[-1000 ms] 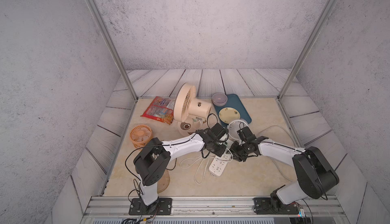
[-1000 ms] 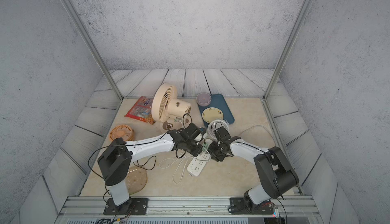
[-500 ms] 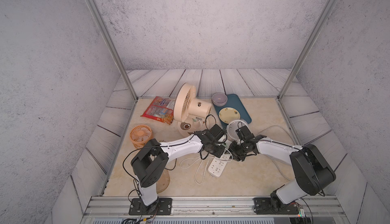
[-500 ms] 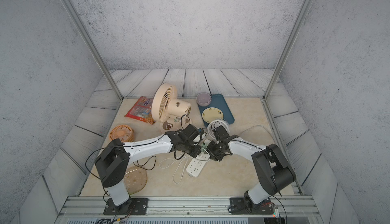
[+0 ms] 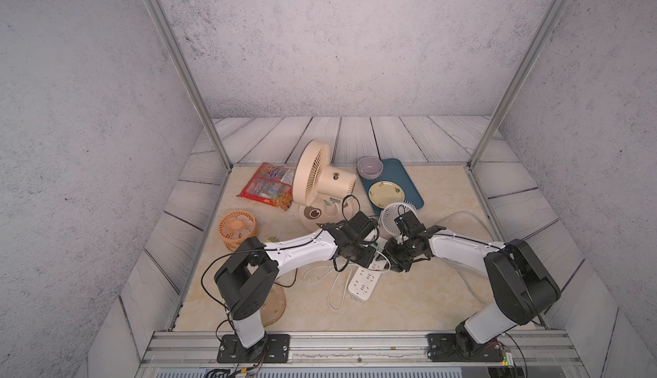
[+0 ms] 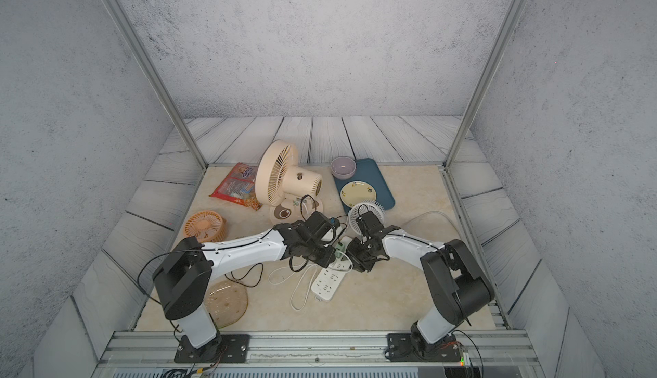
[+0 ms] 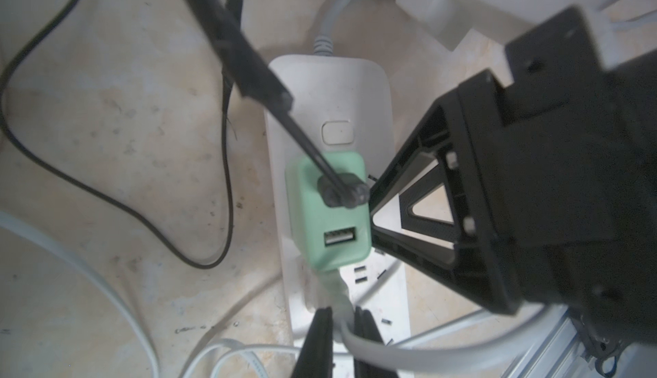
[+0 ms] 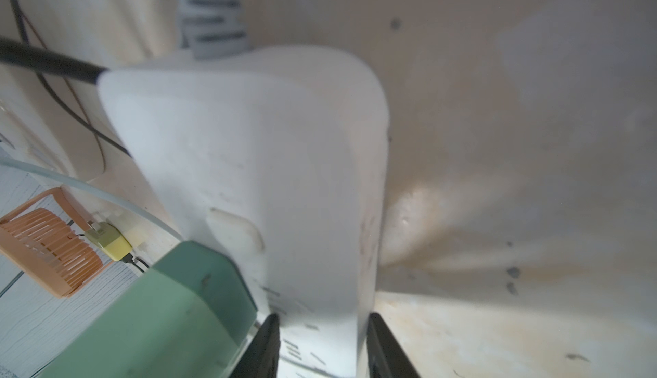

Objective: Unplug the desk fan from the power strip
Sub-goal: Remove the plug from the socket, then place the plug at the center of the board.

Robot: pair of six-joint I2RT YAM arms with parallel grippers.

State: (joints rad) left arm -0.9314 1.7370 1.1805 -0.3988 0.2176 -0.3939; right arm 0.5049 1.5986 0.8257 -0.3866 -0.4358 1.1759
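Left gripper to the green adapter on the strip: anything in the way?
A white cord crosses the power strip right at the left gripper, short of the green adapter. The right gripper, clamped on the strip, crowds the adapter's side; a black cable leaves its top.

light: even, soft; shadows faint | top views: sharp; edges bowed | right wrist: power strip (image 8: 249, 166) blurred

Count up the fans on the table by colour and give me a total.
Cream fan: 1
Orange fan: 1
White fan: 1
Total: 3
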